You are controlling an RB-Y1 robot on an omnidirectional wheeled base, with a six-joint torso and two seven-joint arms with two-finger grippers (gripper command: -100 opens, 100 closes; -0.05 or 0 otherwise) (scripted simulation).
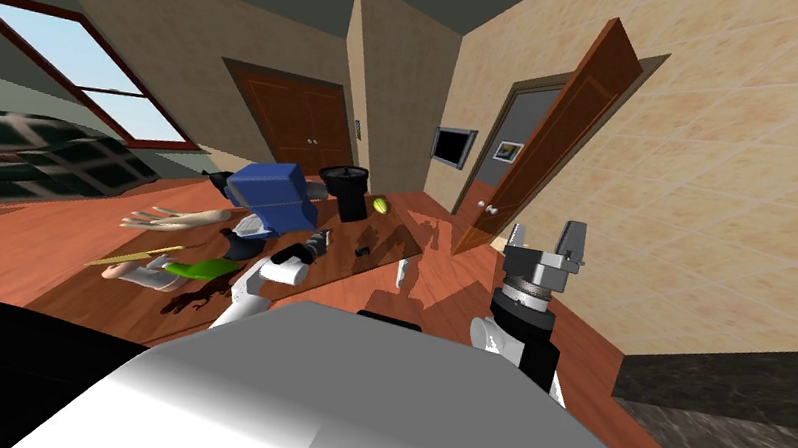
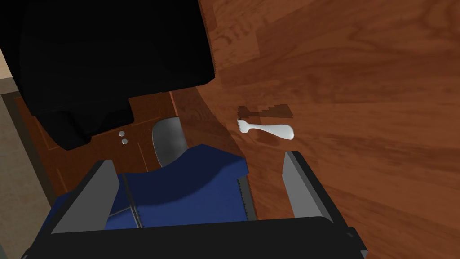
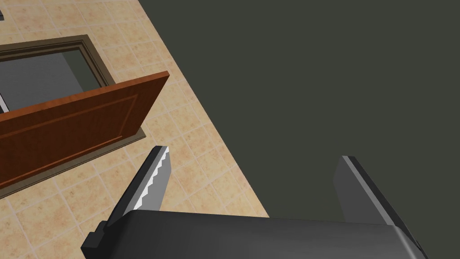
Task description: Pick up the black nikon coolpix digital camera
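A small black object point(image 1: 362, 250), likely the camera, lies on the brown wooden table point(image 1: 385, 234), just right of my left gripper point(image 1: 317, 245). In the left wrist view that gripper point(image 2: 197, 159) is open and hovers over a blue box-like thing point(image 2: 188, 193) that lies between and beyond its fingers point(image 2: 301, 189). A large black container point(image 2: 112, 58) stands past it, and a small white utensil point(image 2: 265, 129) lies on the wood to the side. My right gripper point(image 1: 547, 236) is raised at the right, open point(image 3: 256, 154) and holding nothing.
The blue box point(image 1: 275, 195), black container point(image 1: 347, 189), a yellow-green ball point(image 1: 380, 205), green and pale items point(image 1: 177, 265) and a small white fork crowd the table. An open brown door point(image 1: 554, 130) stands behind; a dark counter point(image 1: 763, 399) is at right.
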